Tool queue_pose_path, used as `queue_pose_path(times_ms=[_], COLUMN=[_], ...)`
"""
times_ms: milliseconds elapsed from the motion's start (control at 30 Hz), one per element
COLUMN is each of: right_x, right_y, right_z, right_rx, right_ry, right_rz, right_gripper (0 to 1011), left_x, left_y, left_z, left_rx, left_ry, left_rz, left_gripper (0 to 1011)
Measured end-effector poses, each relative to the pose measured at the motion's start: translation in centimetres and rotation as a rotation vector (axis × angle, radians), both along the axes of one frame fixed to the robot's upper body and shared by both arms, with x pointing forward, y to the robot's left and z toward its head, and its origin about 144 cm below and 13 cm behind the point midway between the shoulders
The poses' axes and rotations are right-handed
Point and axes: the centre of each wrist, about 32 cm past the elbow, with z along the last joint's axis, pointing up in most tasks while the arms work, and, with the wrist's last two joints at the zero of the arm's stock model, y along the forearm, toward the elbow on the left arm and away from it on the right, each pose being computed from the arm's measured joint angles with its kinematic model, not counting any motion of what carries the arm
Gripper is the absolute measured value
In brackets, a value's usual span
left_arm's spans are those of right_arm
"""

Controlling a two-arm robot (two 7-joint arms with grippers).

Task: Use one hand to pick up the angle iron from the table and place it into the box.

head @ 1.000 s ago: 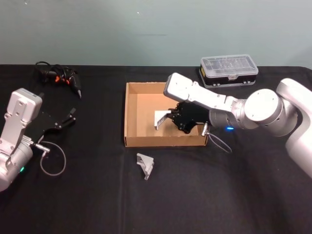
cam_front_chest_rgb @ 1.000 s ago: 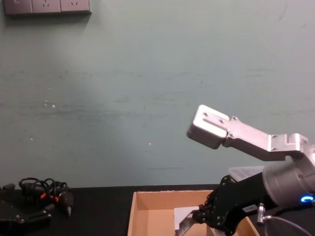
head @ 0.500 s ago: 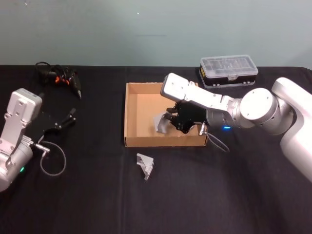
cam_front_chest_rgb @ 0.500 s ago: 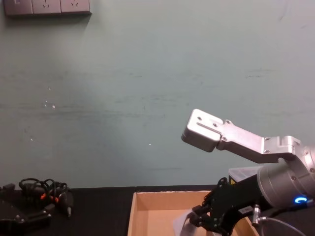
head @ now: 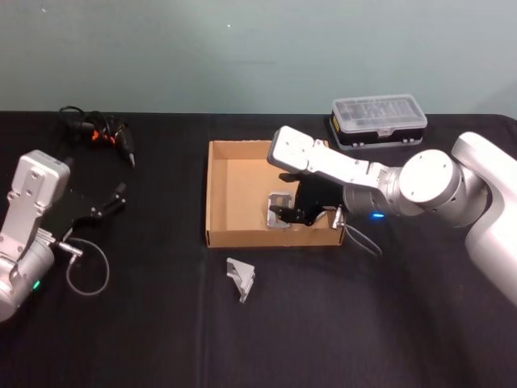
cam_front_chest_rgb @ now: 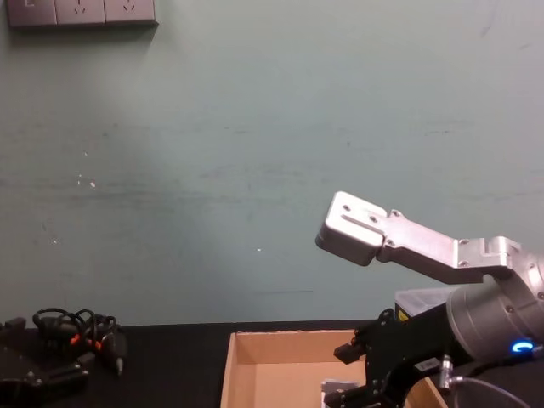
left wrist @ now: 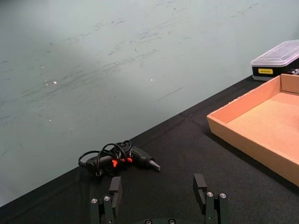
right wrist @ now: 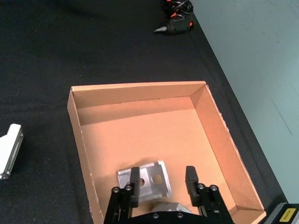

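Nearest you, a second angle iron [head: 241, 276] lay on the table [head: 161, 331], just before the box [head: 275, 235]. Your left tool [left wrist: 157, 184] sat parked at the left, fingers spread. In the box, the angle iron [right wrist: 148, 179] lay flat by the front wall under your right tool [right wrist: 162, 173], whose fingers were spread and gripped nothing. A careless lift could have let a finger snag it. The right wrist view showed the fingers apart, as the head view did.
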Motion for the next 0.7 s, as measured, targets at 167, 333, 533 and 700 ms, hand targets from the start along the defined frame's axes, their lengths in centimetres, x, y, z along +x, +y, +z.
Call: queue_pose_path(times_ms=[167, 333, 533, 700], right_x=[0.0, -0.1, -0.3, -1.1], right_y=[-0.2, -0.4, -0.8, -1.3], right_z=[0.1, 0.1, 0.3, 0.6], right_rx=[0.002, 0.009, 0.031, 0.075], right_ry=[-0.004, -0.008, -0.022, -0.053], right_rz=[-0.001, -0.002, -0.014, -0.032], right_gripper=[733, 876, 1003, 1000], left_x=[0.0, 0.0, 0.0, 0.0], left_y=[0.0, 0.0, 0.0, 0.0], left_z=[0.0, 0.0, 0.0, 0.0], left_rx=[0.0, 0.0, 0.0, 0.0], left_ry=[0.0, 0.0, 0.0, 0.0], left_rz=[0.0, 0.0, 0.0, 0.0], left_gripper=[1000, 1000, 1000, 1000])
